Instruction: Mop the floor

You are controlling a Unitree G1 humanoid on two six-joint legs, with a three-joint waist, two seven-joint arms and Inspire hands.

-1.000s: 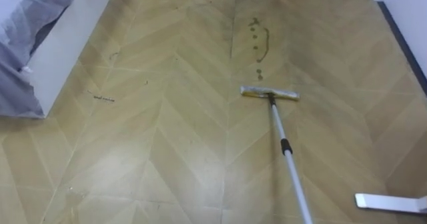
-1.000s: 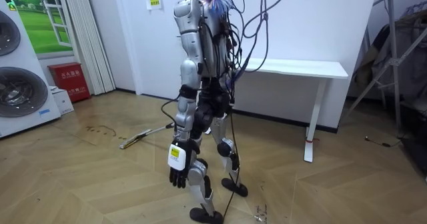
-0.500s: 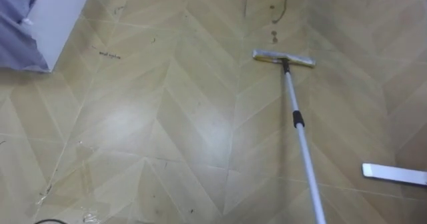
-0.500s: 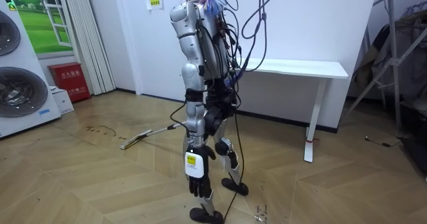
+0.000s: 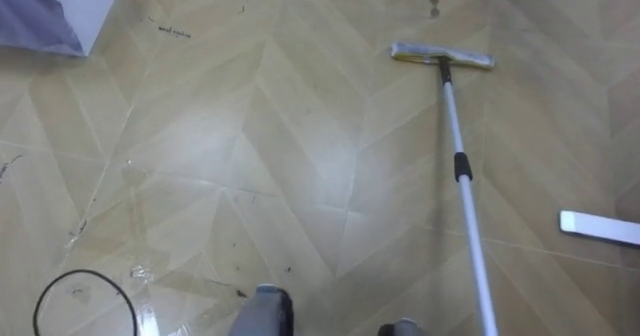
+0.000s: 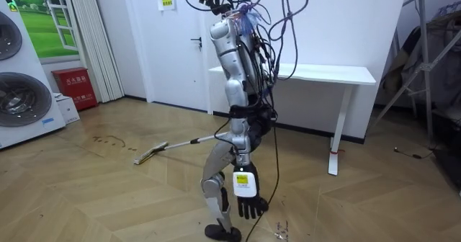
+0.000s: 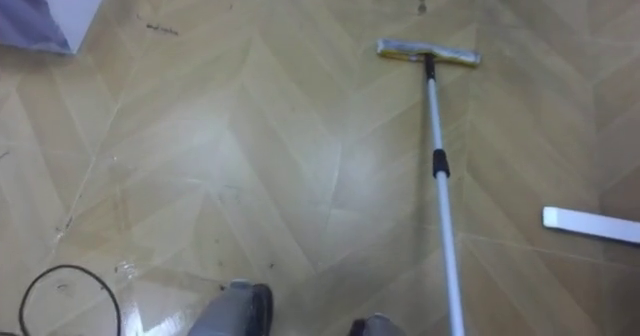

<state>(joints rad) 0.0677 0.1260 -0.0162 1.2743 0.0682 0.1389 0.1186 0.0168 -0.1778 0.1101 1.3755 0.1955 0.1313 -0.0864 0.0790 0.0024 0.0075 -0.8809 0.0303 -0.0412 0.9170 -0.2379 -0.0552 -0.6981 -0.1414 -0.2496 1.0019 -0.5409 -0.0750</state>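
Treat mop as light, stiff; grasp near upper end. Left hand slack, fingers loose; right hand: cannot tell.

The left hand hung low beside the bent knee on a straight arm, fingers relaxed, pointing downward.

The herringbone wood floor carries the mop, its flat head by dark spots, and a white bar.
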